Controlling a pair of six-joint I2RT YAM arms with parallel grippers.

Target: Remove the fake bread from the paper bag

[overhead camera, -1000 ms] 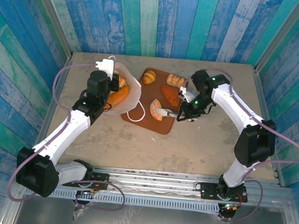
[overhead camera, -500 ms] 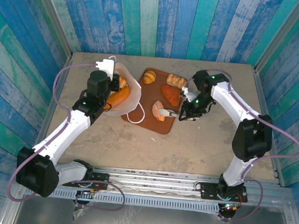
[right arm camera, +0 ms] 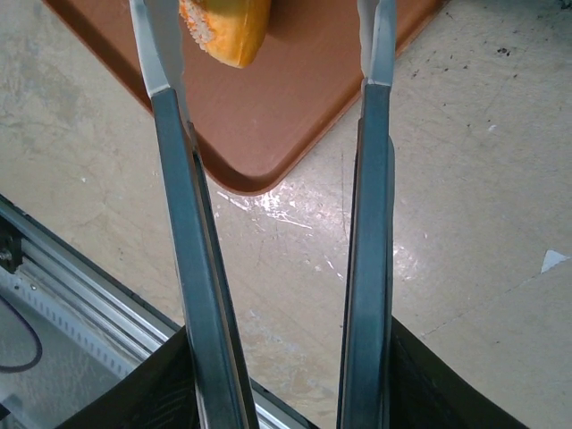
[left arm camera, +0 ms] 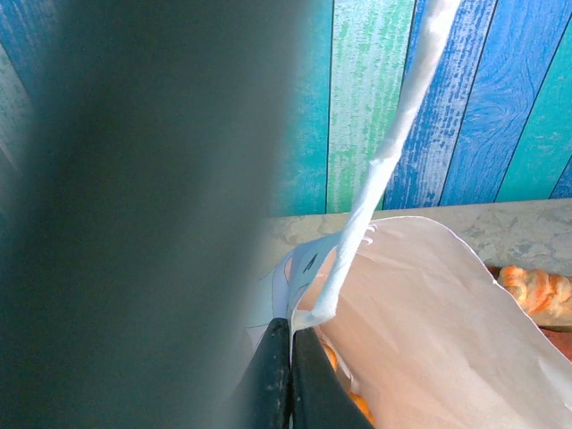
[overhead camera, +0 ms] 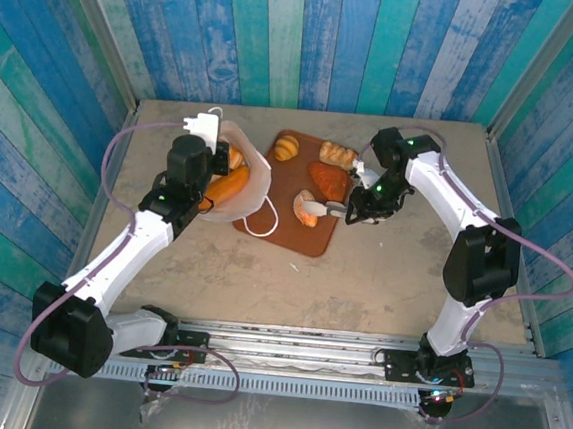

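Blue plank walls ring one tan table (overhead camera: 392, 274). Four pieces of bread (overhead camera: 328, 181) lie on one brown tray (overhead camera: 283, 229), and two more show inside the one white bag (overhead camera: 255, 177). The left gripper (left arm camera: 290, 335) is pinched tight on the bag's rim. The right gripper (overhead camera: 322, 211) stands released over the tray, one piece beside a finger.

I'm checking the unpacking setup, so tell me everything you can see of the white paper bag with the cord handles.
The white paper bag sits on the table at its left half, beside the flat brown tray, mouth open upward, matte and crumpled. Glossy orange toy loaves lie inside. One white cord handle loops out onto the tray's edge; the left gripper is shut on the rim by the other handle.
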